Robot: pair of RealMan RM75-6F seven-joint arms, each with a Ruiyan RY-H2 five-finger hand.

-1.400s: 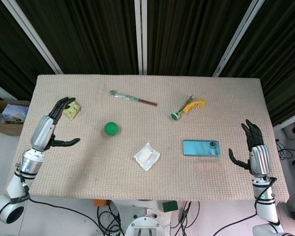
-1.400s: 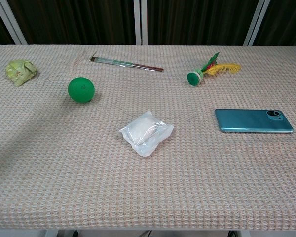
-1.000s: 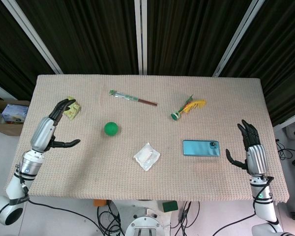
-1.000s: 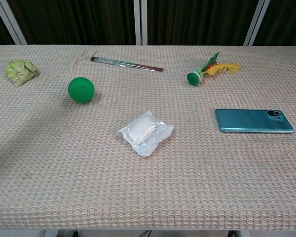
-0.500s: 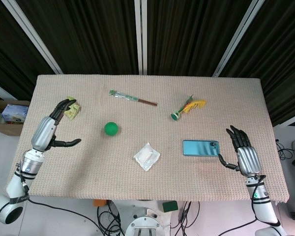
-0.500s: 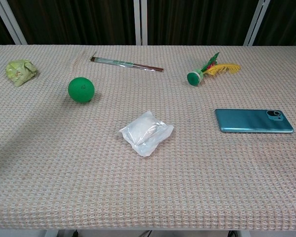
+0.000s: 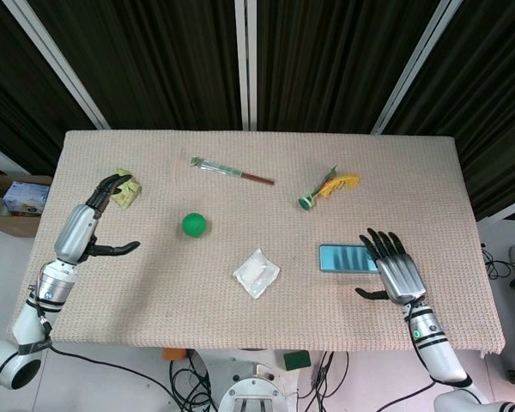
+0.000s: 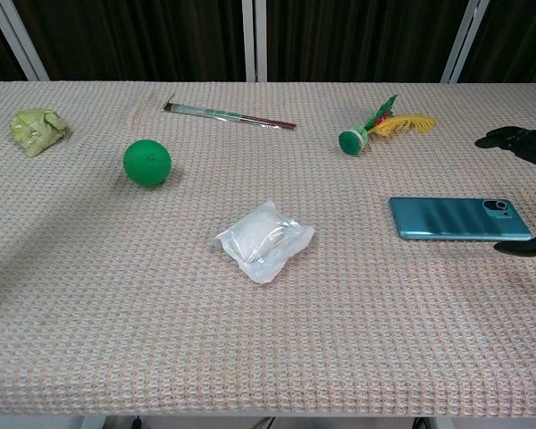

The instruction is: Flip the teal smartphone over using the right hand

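change: we see right hand [image 7: 394,271] moved in from the table's right edge, now over the phone's camera end
right hand: fingers spread, holding nothing
teal smartphone [image 8: 459,218]: flat, centre-right, long axis left-right, camera end right
left hand [image 7: 99,215]: open, empty

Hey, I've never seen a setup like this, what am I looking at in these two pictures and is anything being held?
It's a two-armed robot at a cloth-covered table. One picture looks down from its head, the other looks out from its chest. The right hand hovers open over one end of a teal smartphone, not gripping it. The left hand is open, holding nothing, near a crumpled yellow-green wrapper. Also lying there: a green ball, a white plastic packet, a paintbrush and a feathered shuttlecock.
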